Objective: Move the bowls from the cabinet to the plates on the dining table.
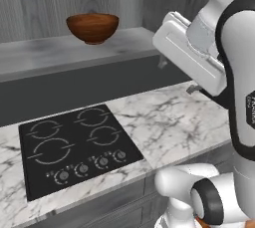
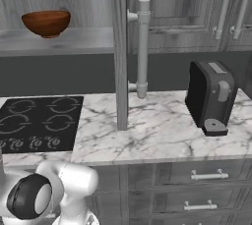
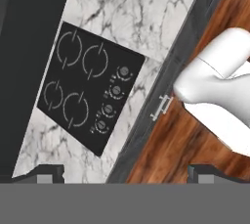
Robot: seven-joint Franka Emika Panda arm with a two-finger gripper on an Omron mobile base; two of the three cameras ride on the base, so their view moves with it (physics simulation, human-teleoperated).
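A glossy reddish-brown wooden bowl (image 1: 92, 27) (image 2: 46, 22) stands upright on the open shelf of the dark grey cabinet (image 1: 45, 55) (image 2: 74, 40), above the cooktop. My gripper (image 1: 177, 76) (image 3: 126, 174) hangs to the right of the bowl and lower, pointing down over the marble counter. It is open, its two fingertips (image 3: 49, 173) stand wide apart with nothing between them. The cabinet door (image 2: 120, 57) is swung open, edge-on, with its long bar handle (image 2: 142, 47). The plates and the dining table are out of view.
A black four-ring cooktop (image 1: 74, 147) (image 3: 88, 86) lies in the marble counter (image 1: 169, 122) below the shelf. A black coffee machine stands at the counter's right. Closed cabinet doors (image 2: 197, 3) sit above it, drawers (image 2: 206, 175) below.
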